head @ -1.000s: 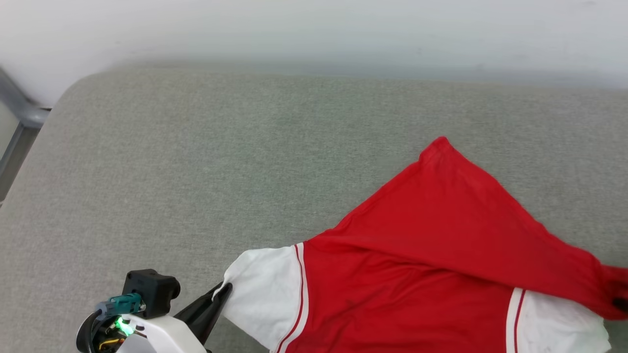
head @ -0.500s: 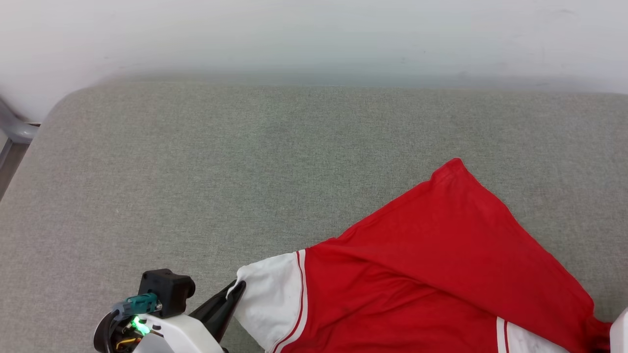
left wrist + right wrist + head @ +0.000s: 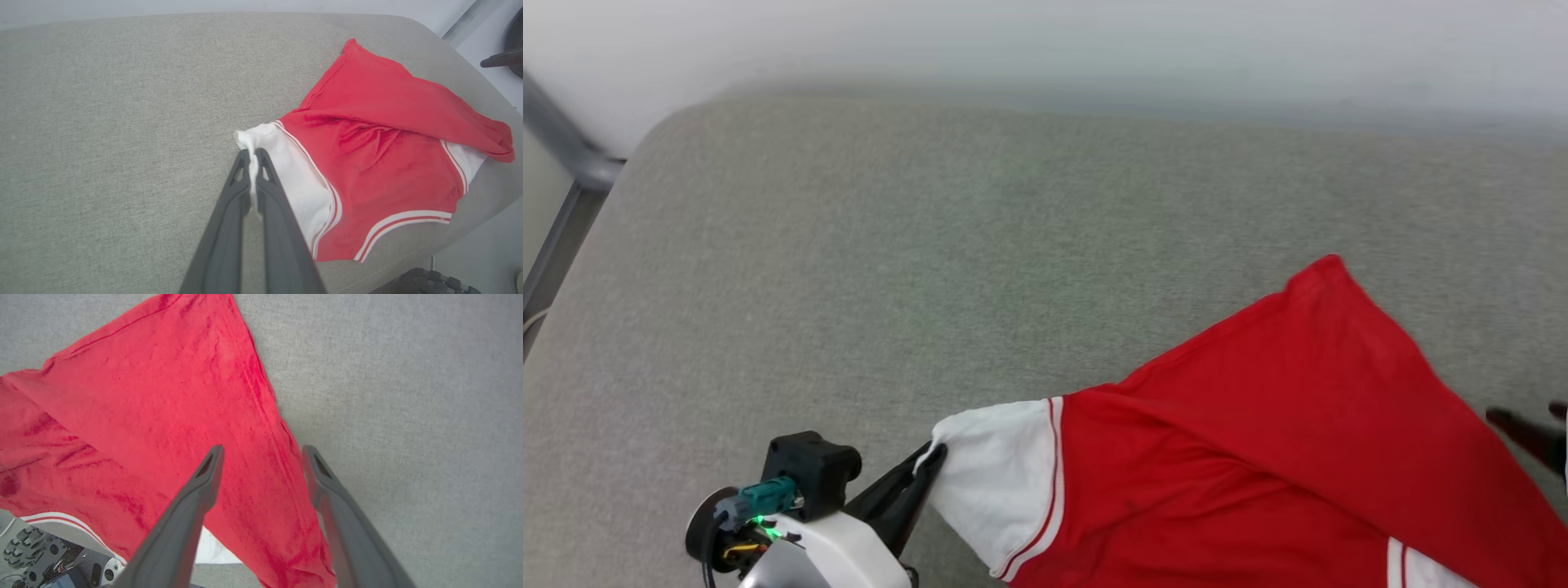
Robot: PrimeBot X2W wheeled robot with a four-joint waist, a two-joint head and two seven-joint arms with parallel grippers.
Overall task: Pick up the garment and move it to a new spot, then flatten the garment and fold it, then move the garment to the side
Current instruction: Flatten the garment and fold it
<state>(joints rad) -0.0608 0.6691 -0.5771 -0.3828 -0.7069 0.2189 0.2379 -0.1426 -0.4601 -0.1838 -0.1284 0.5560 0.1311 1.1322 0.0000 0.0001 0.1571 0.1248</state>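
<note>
Now right fingers apart — off the garment; left fingers still on.

**A spare test room, by the look of it**

We see a wide bench padded in grey woven fabric, its corners rounded, set against a plain pale wall. A grey metal frame stands at its left end, and a pale smooth floor lies below. With the background so blurred, we take it for a lab.
</note>
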